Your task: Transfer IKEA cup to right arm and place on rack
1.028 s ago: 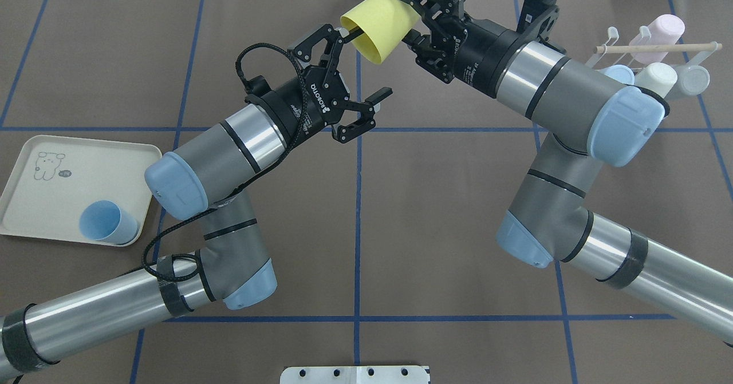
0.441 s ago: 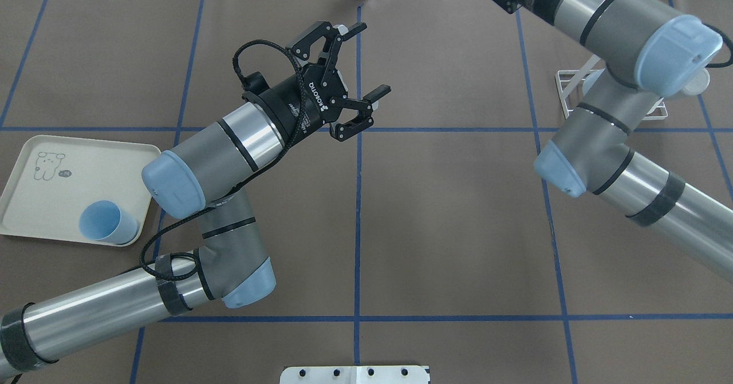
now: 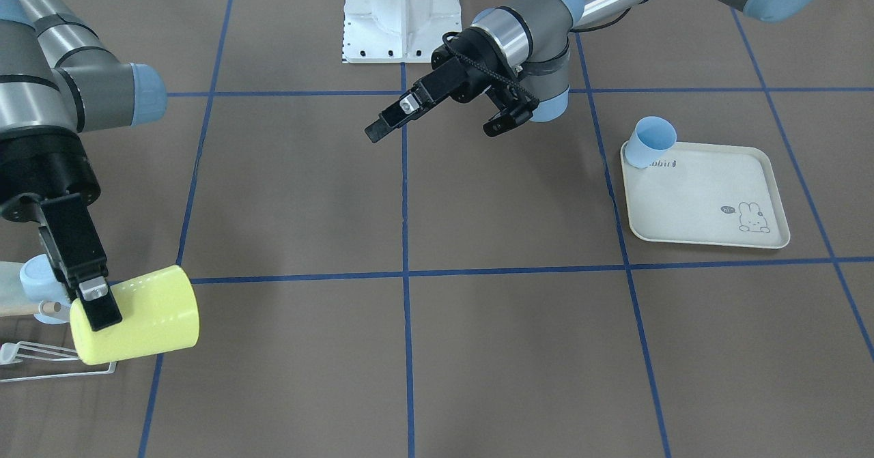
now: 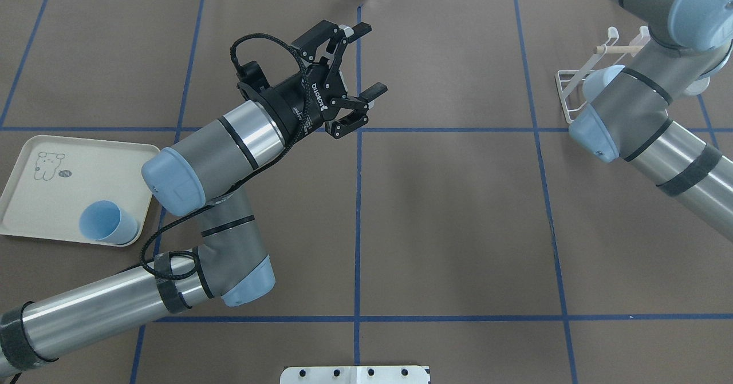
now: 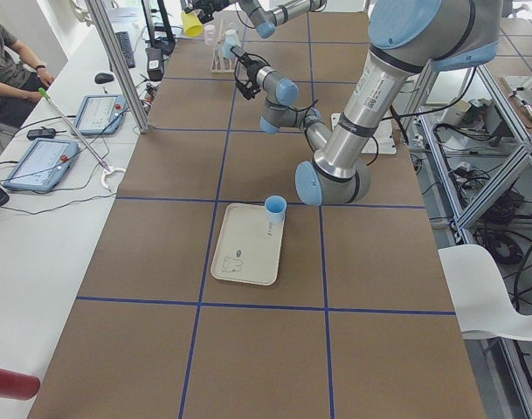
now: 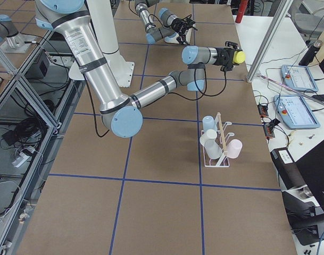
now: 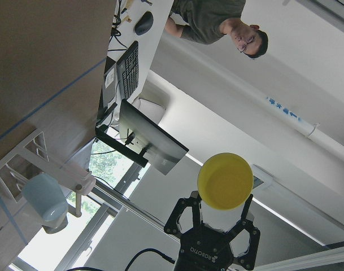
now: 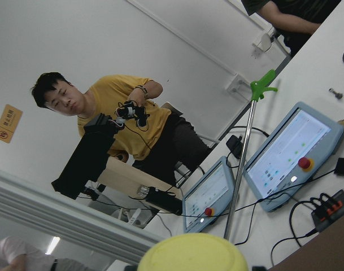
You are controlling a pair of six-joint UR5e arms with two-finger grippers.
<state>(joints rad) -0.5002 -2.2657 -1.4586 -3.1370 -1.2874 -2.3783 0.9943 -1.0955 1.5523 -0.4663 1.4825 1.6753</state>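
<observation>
Yellow cup (image 3: 147, 315) clamped sideways in right hand (image 3: 99, 304), long axis level, aloft; rack (image 6: 222, 133) below, farther toward robot's right; left hand (image 4: 371, 59) wide, empty.

Table (image 4: 446, 212): tray (image 4: 34, 201) at the robot's left end, in the near half. The tray cup (image 4: 106, 222) stands in the tray's corner nearest the robot and the table's middle. Rack (image 6: 222, 132) at the robot's right end, far half, with four other cups (image 6: 209, 139) on its prongs. Right gripper (image 3: 99, 311) raised on the rack's centre side, toward the far edge; the held cup (image 3: 150, 318) lies sideways between its fingers, apart from the rack. Left gripper (image 4: 369, 58) above the centre line, far half.
</observation>
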